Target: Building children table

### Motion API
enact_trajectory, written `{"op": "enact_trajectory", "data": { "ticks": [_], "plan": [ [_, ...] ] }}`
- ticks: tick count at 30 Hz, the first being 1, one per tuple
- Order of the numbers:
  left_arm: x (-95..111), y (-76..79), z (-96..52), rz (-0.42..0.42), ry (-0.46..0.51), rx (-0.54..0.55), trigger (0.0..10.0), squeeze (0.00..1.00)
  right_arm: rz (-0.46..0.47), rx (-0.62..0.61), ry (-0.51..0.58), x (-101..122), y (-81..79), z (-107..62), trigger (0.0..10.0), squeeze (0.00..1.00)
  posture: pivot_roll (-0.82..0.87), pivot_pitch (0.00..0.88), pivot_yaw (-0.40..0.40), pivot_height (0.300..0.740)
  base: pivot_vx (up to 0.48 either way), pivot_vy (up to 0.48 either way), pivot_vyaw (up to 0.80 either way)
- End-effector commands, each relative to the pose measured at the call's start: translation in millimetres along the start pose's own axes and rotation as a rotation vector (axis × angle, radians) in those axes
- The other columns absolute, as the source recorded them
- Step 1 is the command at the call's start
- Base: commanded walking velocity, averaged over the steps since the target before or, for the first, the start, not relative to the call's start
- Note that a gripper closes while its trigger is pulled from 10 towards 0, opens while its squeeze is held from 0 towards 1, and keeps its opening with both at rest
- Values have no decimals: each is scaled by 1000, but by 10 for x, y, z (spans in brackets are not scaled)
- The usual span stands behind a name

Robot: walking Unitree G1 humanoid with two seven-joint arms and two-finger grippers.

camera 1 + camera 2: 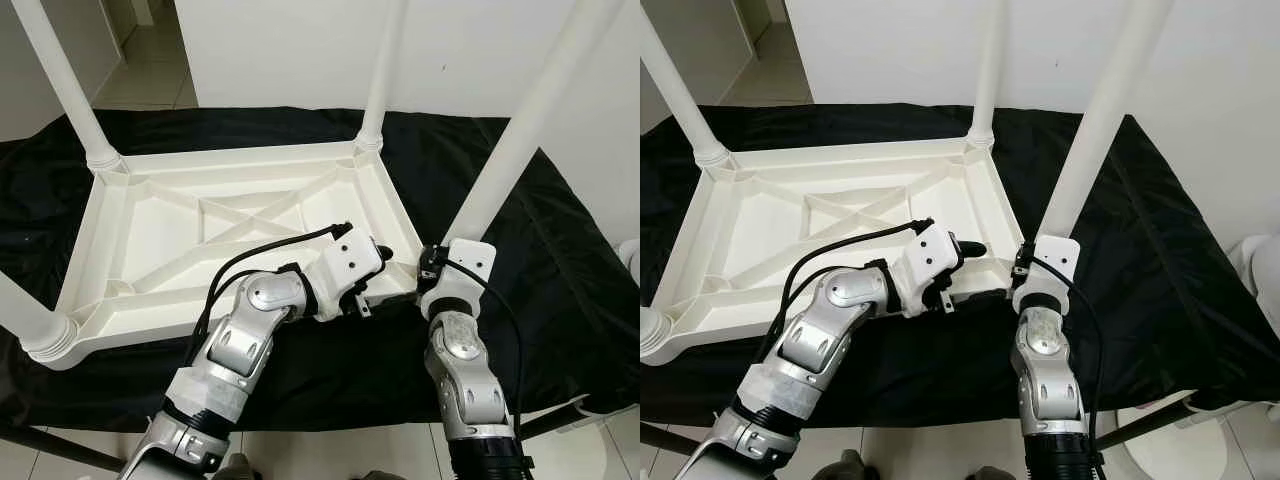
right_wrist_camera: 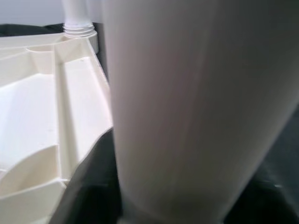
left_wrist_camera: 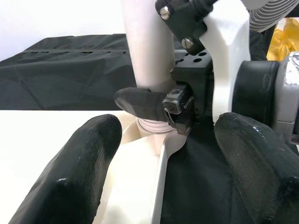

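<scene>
The white plastic table (image 1: 170,235) lies upside down on a black cloth, legs pointing up. My right gripper (image 1: 432,262) is shut on the base of the near-right leg (image 1: 520,140), where it meets the table's corner socket. In the right wrist view this leg (image 2: 187,107) stands very close. My left gripper (image 1: 390,265) hovers open over the same corner, just left of the leg. In the left wrist view its fingers (image 3: 84,158) are wide apart, facing the leg (image 3: 147,51) and the right gripper's black finger clamped on it.
Three other legs stand in their sockets: far left (image 1: 60,80), far right (image 1: 385,70), near left (image 1: 25,320). The black cloth (image 1: 560,260) covers the work surface up to a white wall. Tiled floor shows at the front; a white object (image 1: 630,255) sits at the right edge.
</scene>
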State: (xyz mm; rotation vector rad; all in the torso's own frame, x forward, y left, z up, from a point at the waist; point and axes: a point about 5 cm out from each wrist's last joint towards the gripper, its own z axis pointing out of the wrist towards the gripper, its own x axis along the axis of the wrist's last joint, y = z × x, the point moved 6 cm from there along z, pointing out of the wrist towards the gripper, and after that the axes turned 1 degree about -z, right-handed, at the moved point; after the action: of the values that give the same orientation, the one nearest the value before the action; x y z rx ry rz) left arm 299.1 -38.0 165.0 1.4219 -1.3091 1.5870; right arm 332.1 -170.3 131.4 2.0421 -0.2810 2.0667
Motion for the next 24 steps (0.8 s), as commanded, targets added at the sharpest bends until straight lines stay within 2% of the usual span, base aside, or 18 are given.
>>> {"op": "enact_trajectory", "data": {
  "ticks": [1,2,3,5,10,11,12,13,18,19,20,23,24],
  "plan": [
    [-24,-61,-2,-10,-7,75,10000,0,25,-46,-21,-56,32,-56,10000,780,-42,1,-7,740,0,0,0],
    [-24,-61,-2,-10,-7,75,10000,0,25,-46,-21,-56,32,-56,10000,780,-42,1,-7,740,0,0,0],
    [-28,-60,-6,-10,-8,76,10000,0,26,-37,-7,-29,44,-63,10000,1000,-41,2,-8,740,0,0,0],
    [-32,-59,-10,-10,-9,76,10000,0,43,-23,5,-6,61,-66,10000,1000,-40,1,-9,740,0,0,0],
    [-57,-55,-66,-2,-21,57,10000,0,56,136,23,12,133,-83,10000,1000,-38,0,-8,740,0,0,0],
    [-57,-55,-66,-2,-21,57,10000,0,56,136,23,12,133,-83,10000,1000,-38,0,-8,740,0,0,0],
    [-58,-42,-78,0,-21,45,10000,0,48,166,22,-1,153,-85,10000,604,-37,0,-8,740,0,0,0],
    [-59,-29,-89,0,-21,34,10000,0,38,196,19,-16,164,-89,10000,0,-37,0,-8,740,0,0,0],
    [-58,24,-125,2,-18,-7,10000,0,11,294,5,-83,218,-94,10000,0,-38,0,-5,740,0,0,0],
    [-60,89,-159,-6,-16,-49,10000,0,-22,383,13,-92,240,-91,10000,0,-39,0,-3,740,0,0,0],
    [-60,89,-159,-6,-16,-49,10000,0,-22,383,13,-92,240,-91,10000,0,-39,0,-3,740,0,0,0],
    [-72,155,-196,-14,-18,-88,10000,0,-96,531,32,-65,235,-60,10000,0,-37,0,-2,740,0,0,0],
    [-72,155,-196,-14,-18,-88,10000,0,-96,531,32,-65,235,-60,10000,0,-37,0,-2,740,0,0,0]
  ]
}}
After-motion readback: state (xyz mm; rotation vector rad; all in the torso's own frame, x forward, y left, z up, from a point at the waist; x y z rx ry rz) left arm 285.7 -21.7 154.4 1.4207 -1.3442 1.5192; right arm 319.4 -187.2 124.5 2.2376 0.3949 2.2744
